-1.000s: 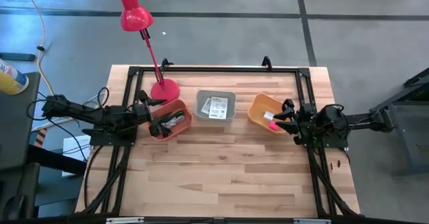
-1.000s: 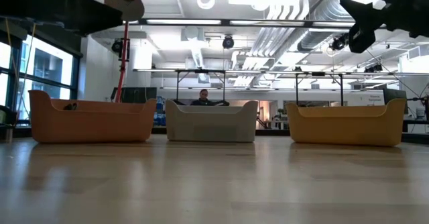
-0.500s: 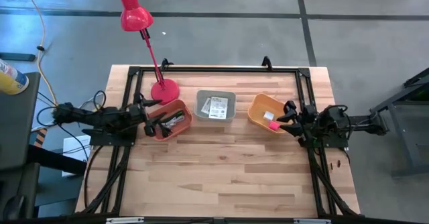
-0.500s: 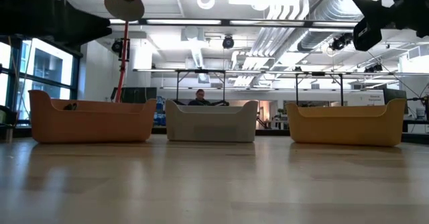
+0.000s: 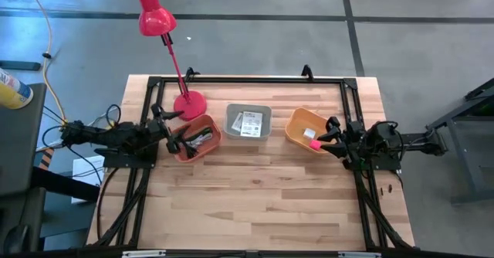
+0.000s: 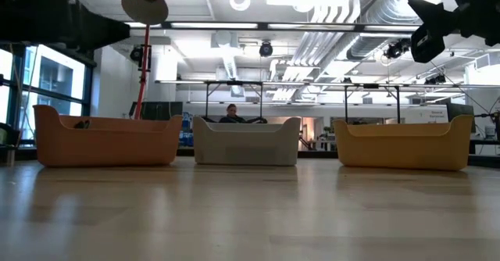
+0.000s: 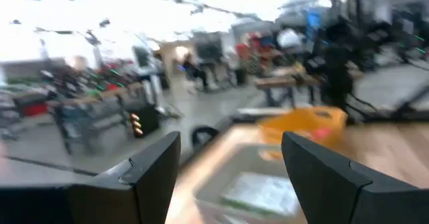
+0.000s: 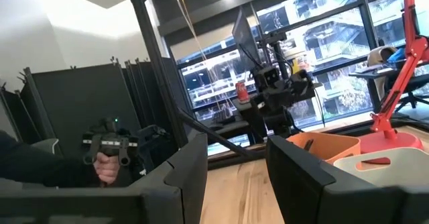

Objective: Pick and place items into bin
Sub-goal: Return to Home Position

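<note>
The pale wooden counter (image 5: 255, 196) carries three containers in a row across its back half. A red desk lamp (image 5: 188, 103) has its base just behind the leftmost one. The grey plastic bin (image 5: 231, 127) stands in the middle of the row and holds two white square packets with black print (image 5: 249, 123), lying flat side by side. Toward the counter's left edge stands a reddish-orange plastic tub (image 5: 210, 144) with a black cable (image 5: 187, 140) and silvery bits (image 5: 203, 137) inside. Toward the right edge stands a yellow-orange plastic tub (image 5: 293, 127) holding a tiny white block (image 5: 308, 133) and, just beside it, a tiny pink block (image 5: 315, 144). The left gripper (image 5: 176, 138) hangs at the left rim of the reddish-orange tub, raised off the counter as the low view shows. Its fingers (image 7: 157, 177) are spread apart with nothing between them. The right gripper (image 5: 325, 134) hangs at the right rim of the yellow-orange tub, also raised, and its fingers (image 8: 184, 180) are likewise released and bare. Both arms reach in from the counter's side edges, over the black metal frame (image 5: 247, 80) that runs along the counter's back and sides. Beyond the back edge, a person (image 6: 232, 114) shows in the room behind the grey bin. The right wrist view catches a hand (image 8: 106, 169) gripping a black controller (image 8: 107, 145).
</note>
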You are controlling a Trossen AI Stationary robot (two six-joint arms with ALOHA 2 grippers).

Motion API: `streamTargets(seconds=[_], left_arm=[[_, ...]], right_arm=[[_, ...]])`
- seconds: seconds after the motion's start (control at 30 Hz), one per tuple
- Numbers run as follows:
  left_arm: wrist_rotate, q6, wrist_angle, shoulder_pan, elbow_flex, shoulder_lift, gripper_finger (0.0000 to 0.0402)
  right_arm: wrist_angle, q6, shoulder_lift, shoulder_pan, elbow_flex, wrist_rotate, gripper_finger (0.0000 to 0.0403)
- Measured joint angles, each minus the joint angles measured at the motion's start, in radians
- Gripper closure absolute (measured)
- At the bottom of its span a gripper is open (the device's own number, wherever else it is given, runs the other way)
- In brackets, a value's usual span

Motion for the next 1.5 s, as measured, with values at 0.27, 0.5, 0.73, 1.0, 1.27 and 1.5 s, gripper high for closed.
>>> streamTargets(seconds=[0.27,0.5,0.73,1.0,1.27,1.5], left_arm=[[0.239,0.004,0.078,0.158,-0.011,0.000,0.0153],[0.253,-0.024,-0.062,0.174,-0.011,0.000,0.0153],[0.284,-0.008,-0.089,0.174,-0.011,0.004,0.0153],[0.487,-0.010,-0.113,0.174,-0.011,0.004,0.0153],[0.599,0.014,-0.132,0.174,-0.011,0.004,0.0153],[0.601,0.002,-0.132,0.174,-0.011,0.004,0.0153]], right_arm=[[0.001,-0.004,0.000,0.000,0.000,0.028,0.0261],[-0.047,-0.004,0.000,0.000,0.000,0.022,0.0261],[-0.087,0.009,0.000,0.000,0.000,0.026,0.0261],[-0.087,-0.035,0.000,0.000,0.000,-0.037,0.0261],[-0.134,-0.107,0.000,0.000,0.000,-0.178,0.0261],[-0.143,-0.180,0.001,0.004,-0.001,0.035,0.0261]])
